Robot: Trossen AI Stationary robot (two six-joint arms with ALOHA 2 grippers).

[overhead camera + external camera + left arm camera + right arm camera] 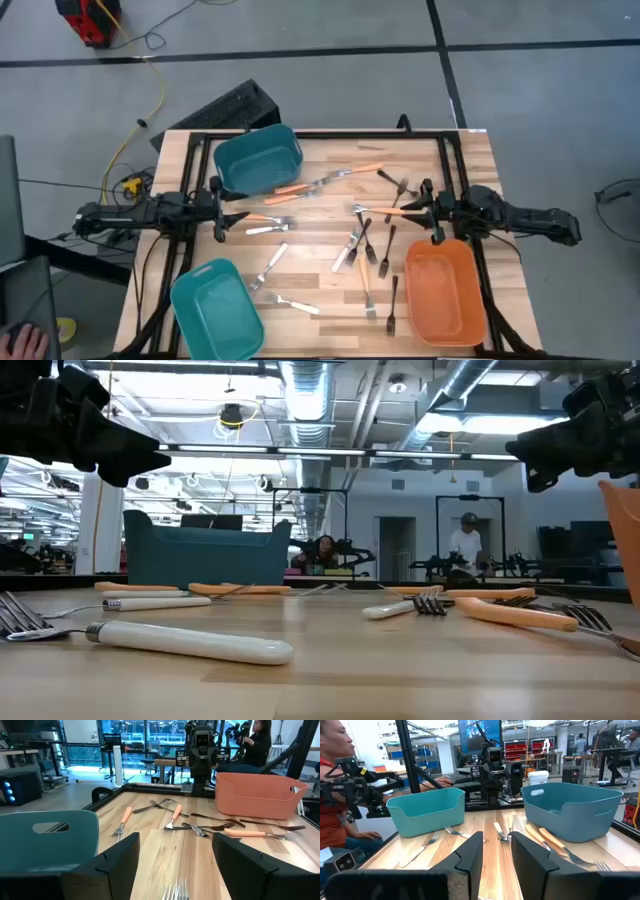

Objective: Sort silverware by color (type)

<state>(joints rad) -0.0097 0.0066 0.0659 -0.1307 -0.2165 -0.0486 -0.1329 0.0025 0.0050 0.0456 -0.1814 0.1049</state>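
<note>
Orange-handled, black and white forks lie flat and scattered on the wooden table (pixel 320 235). My left gripper (pixel 220 212) hangs open above the table's left side. Silver tines (pixel 175 890) of a fork show on the wood below its spread fingers (pixel 120 855). My right gripper (pixel 428 210) hovers at the right side, fingers parted by a narrow gap (pixel 497 855) with bare wood between them. A white-handled fork (pixel 499 831) lies just ahead of it. Neither gripper holds anything.
A teal bin (pixel 258 160) stands at the far middle-left, with orange-handled forks (pixel 290 190) lying beside it. A second teal bin (pixel 215 308) is at the near left and an orange bin (pixel 445 290) at the near right. A person's hand (pixel 25 340) shows off the table's left.
</note>
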